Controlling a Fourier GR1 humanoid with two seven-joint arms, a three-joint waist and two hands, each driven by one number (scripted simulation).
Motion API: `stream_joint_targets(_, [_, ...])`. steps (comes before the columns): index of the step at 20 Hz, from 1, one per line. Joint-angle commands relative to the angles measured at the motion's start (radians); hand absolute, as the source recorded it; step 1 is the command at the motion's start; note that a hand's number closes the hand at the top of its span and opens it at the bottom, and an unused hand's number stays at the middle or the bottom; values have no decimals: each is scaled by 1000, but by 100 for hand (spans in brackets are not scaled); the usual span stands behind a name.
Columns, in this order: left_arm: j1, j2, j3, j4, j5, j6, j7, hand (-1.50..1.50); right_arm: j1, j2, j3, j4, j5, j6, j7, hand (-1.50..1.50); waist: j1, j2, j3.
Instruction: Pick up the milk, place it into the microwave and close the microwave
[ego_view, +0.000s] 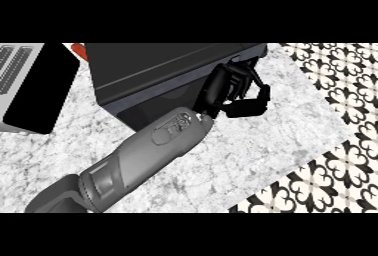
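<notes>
A grey forearm (148, 155) crossed the marbled desk (244, 160) from the lower left. The left hand (230, 90) lay against the right front corner of the dark microwave (162, 65), fingers (251, 104) curled, with nothing seen in them. The milk could not be made out, so its axis is unknown. A red sliver (77, 50) beyond was mostly hidden.

One hand (235, 92) extended forward, fingers curled
</notes>
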Motion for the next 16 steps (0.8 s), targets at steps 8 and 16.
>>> stream_joint_targets(8, [-64,-28,-1,49,31,25,-13,150,-48,-60,-32,18,-47,7,32,-150,-25,16,4])
stream_joint_targets(16, [-67,-28,-8,48,47,48,-27,150,-68,-89,-42,36,-88,17,53,-150,-33,19,5])
